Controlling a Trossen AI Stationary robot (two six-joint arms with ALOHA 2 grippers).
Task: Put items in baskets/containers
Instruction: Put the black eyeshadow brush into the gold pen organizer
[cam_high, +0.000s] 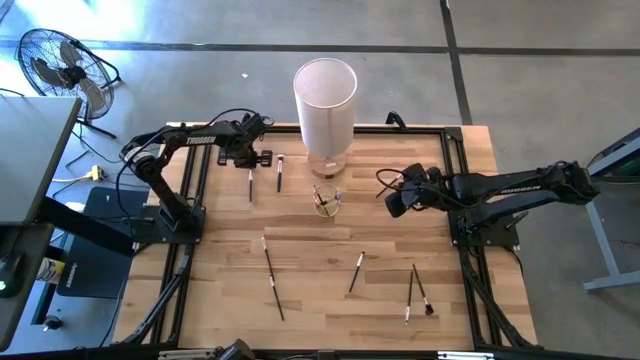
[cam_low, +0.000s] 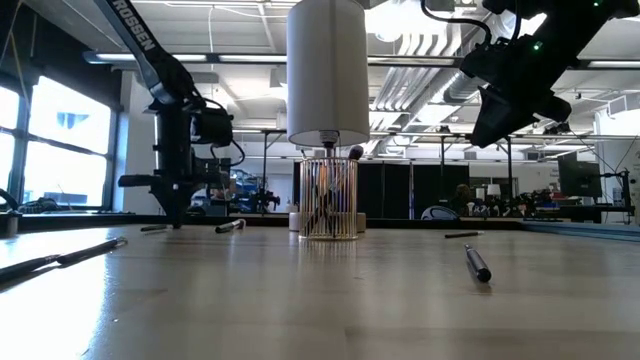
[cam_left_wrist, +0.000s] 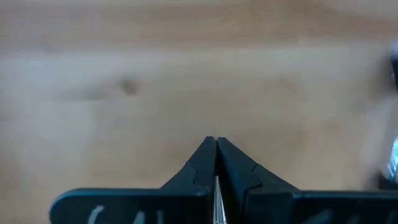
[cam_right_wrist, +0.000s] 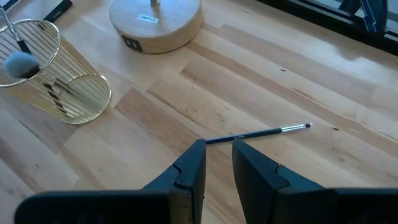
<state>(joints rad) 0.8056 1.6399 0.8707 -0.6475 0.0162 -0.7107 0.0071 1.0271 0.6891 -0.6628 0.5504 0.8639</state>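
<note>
A small yellowish ribbed clear cup (cam_high: 326, 200) (cam_low: 328, 200) (cam_right_wrist: 65, 87) stands upright mid-table with a few brushes (cam_high: 323, 201) in it. Other thin brushes lie flat on the wood: two near the left gripper (cam_high: 250, 186) (cam_high: 280, 173) and several toward the near edge (cam_high: 272, 278) (cam_high: 356, 271) (cam_high: 410, 292) (cam_high: 422, 291). My left gripper (cam_high: 250, 160) (cam_left_wrist: 216, 144) is shut and points down, low over the table at one brush's far end. My right gripper (cam_high: 393, 203) (cam_right_wrist: 219, 149) hangs open, raised right of the cup, above a dark brush with a silver ferrule (cam_right_wrist: 258, 134). My left gripper points straight down with shut fingers (cam_left_wrist: 205, 155) just above the wood. A thin silvery strip (cam_left_wrist: 217, 199) shows in the slit between them. I cannot tell whether they touch the brush (cam_high: 250, 186) or the table.
A tall white cylinder (cam_high: 325, 95) on a round wooden base (cam_right_wrist: 155, 22) stands just beyond the cup. Black frame rails (cam_high: 460, 150) run along the table's sides. Bare wood (cam_high: 320, 250) lies between the cup and the near brushes.
</note>
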